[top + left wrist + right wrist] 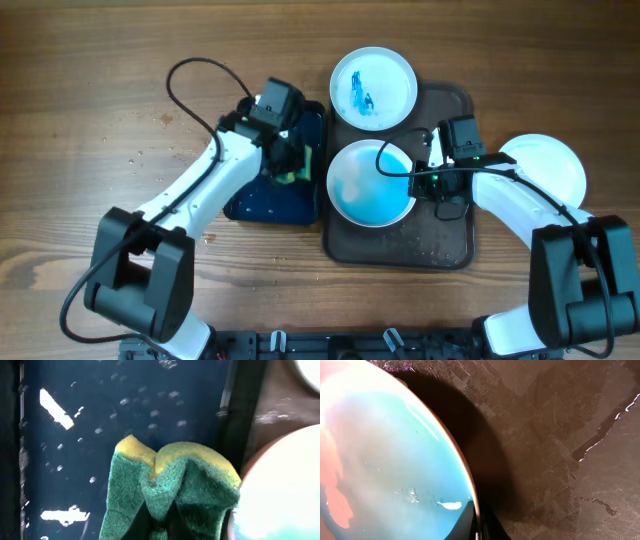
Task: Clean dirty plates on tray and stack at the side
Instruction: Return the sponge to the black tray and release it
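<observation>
Right end effector (432, 182) is closed on the rim of the tinted plate (365, 185), gripping it at the plate's 3 o'clock edge; left end effector (288, 158) is closed on the sponge (170, 485), which is creased between its fingers, green side uppermost. Clock directions refer to the overhead view.

Tinted plate sits centre-left on the tray (445, 245) and carries a pale blue film; whether its gripped edge is raised cannot be told. Smeared plate (373, 88) sits at the tray's 12 o'clock end, overhanging the rim, with blue marks near its centre; white plate (555, 165) rests off the tray at 3 o'clock on the bench (80, 100), partly under the right arm, with no smears visible. Basin (262, 205) adjoins the tray at 9 o'clock; the sponge hangs over its wet blue floor.

Step in hand, by judgement: scrubbing the tinted plate; one plate appears finished, two remain. Next move calls for releasing the sponge over the basin while the right grip steadies the rim; wet surfaces may let the plate slip.
</observation>
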Robot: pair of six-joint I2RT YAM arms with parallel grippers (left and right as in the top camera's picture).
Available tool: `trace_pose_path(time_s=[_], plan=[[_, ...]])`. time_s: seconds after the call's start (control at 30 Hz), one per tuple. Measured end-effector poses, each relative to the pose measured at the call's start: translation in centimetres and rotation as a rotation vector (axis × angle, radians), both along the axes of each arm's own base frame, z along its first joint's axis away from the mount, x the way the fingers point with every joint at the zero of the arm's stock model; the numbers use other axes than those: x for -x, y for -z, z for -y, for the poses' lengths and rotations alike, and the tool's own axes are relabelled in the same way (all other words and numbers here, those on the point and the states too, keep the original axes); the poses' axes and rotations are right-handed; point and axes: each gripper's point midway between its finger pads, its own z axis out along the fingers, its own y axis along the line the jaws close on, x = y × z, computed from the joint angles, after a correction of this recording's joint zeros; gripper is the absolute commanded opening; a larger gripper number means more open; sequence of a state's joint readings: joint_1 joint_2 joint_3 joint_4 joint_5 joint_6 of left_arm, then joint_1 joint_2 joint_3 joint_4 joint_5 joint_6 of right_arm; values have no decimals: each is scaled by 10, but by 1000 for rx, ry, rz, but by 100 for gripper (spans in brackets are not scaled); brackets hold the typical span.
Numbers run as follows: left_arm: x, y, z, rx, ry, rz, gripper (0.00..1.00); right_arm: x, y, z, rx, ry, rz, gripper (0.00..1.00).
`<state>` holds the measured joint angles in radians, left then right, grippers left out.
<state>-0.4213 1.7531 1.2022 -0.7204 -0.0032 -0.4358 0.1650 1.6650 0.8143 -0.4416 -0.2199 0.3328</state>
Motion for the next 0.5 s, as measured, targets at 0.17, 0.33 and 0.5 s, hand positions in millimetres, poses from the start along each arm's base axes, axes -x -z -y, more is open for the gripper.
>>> trace_pose_path(time_s=[0.17,0.33,0.5], plan=[[21,33,-29,-56,-128,-62,34,-1,0,0,6,-27,13,4],[22,33,-28,1,-155,-87,87,7,-3,3,28,-48,-16,4],[15,-15,-31,70,-166,-26,100,13,-48,12,82,-74,-13,4]])
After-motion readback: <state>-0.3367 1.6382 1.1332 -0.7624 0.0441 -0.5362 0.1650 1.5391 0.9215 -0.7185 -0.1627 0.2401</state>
